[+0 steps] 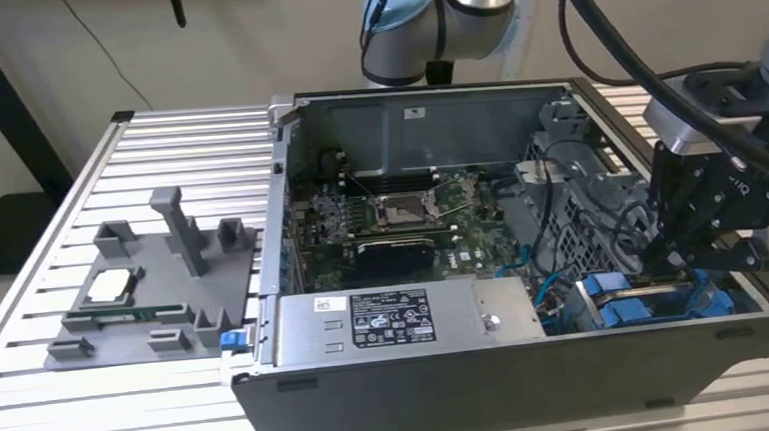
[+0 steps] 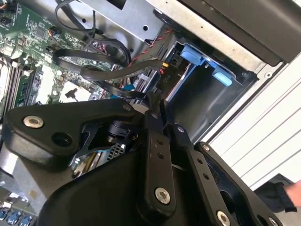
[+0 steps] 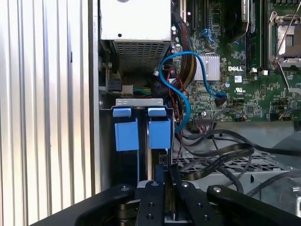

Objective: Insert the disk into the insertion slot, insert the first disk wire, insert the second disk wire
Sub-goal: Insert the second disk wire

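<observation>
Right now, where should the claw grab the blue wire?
Probably just behind the black plug at the end of the blue wire, coming from the case's open side. That end lies free over the green board; the rest loops among other cables.

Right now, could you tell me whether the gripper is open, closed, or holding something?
Gripper: fingers close together above the insertion slot in the first wrist view; they are probably holding something thin.

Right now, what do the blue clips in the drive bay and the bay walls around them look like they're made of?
The blue clips look like moulded plastic: flat, evenly bright colour with a dull sheen. The insertion slot walls look like bare grey sheet metal, thin and folded with punched holes; a coating can't be ruled out.
</observation>
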Motion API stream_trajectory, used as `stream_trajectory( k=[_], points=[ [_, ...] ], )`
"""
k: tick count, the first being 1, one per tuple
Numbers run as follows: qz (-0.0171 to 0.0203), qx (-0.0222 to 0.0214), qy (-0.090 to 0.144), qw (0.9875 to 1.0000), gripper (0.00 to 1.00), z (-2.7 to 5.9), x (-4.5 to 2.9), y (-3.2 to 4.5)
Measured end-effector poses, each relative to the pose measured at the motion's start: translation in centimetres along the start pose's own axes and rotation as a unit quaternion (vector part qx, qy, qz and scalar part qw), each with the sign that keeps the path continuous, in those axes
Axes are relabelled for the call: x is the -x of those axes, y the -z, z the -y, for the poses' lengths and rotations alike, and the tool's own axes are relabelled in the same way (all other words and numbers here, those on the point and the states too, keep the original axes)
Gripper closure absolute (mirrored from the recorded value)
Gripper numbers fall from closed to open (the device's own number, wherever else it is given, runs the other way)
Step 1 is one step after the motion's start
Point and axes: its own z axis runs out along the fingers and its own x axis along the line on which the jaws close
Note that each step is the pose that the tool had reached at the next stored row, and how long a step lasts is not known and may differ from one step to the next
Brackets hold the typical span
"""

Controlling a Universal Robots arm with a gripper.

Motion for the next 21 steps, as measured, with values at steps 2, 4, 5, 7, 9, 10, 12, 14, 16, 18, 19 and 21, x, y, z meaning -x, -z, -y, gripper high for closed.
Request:
stream_trajectory(
  k=[2,4,5,7,9,10,12,14,16,18,19,21],
  points=[
    [-0.0001,-0.0004,0.000,1.0000,0.84,0.00,0.00,-0.03],
    [0.0001,-0.0007,0.000,1.0000,0.84,0.00,0.01,-0.08],
    [0.0001,-0.0008,0.000,1.0000,0.84,0.00,0.02,-0.10],
    [0.0001,-0.0010,0.000,1.0000,0.84,0.00,0.04,-0.12],
    [0.0001,-0.0011,0.000,1.0000,0.84,0.00,0.07,-0.13],
    [0.0001,-0.0011,0.000,1.0000,0.84,0.00,0.10,-0.14],
    [0.0000,-0.0011,0.000,1.0000,0.84,0.00,0.14,-0.15],
    [-0.0001,-0.0012,0.000,1.0000,0.84,0.03,0.15,-0.17],
    [0.0000,-0.0012,0.000,1.0000,0.84,0.12,0.15,-0.20],
    [0.0001,-0.0013,0.000,1.0000,0.84,0.17,0.16,-0.23],
    [0.0001,-0.0014,0.000,1.0000,0.84,0.17,0.16,-0.25],
    [0.0002,-0.0017,0.000,1.0000,0.84,0.19,0.17,-0.29]
  ],
)
